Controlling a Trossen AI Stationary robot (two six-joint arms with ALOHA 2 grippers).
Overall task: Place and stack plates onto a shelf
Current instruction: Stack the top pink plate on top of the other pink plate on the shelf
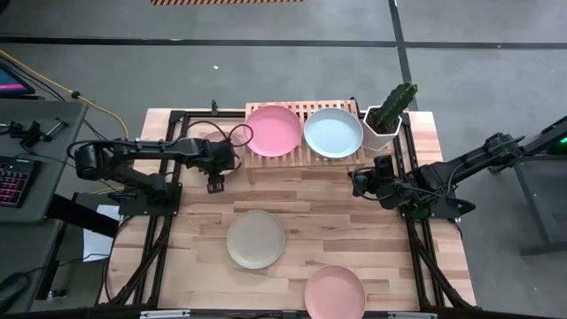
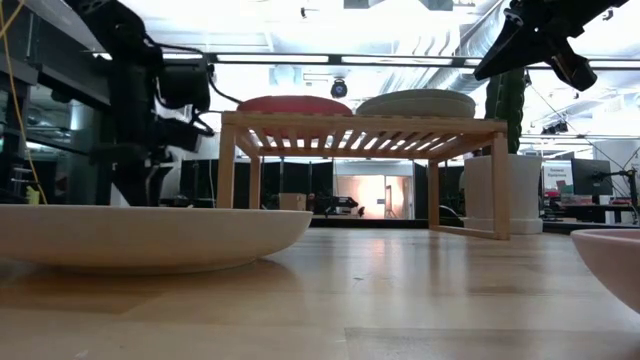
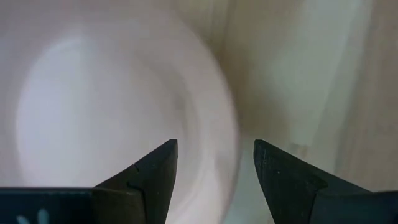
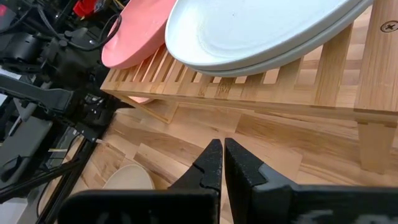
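Plates: 3 rest on the shelf (image 1: pixel 303 133) — pink plate (image 1: pixel 273 129) just ahead of the left gripper (image 3: pixel 214 165), fingers apart; pale stack (image 4: pixel 261 31) beyond the right gripper (image 4: pixel 222 158), fingers together. A beige plate (image 1: pixel 256 239) and two more pink ones (image 1: pixel 335 291) lie on the table (image 1: pixel 310 199).

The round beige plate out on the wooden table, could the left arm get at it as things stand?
Probably yes. The beige plate lies alone on the wooden table, nothing on or against it. The left claw hangs open beside the shelf, with bare wood between them.
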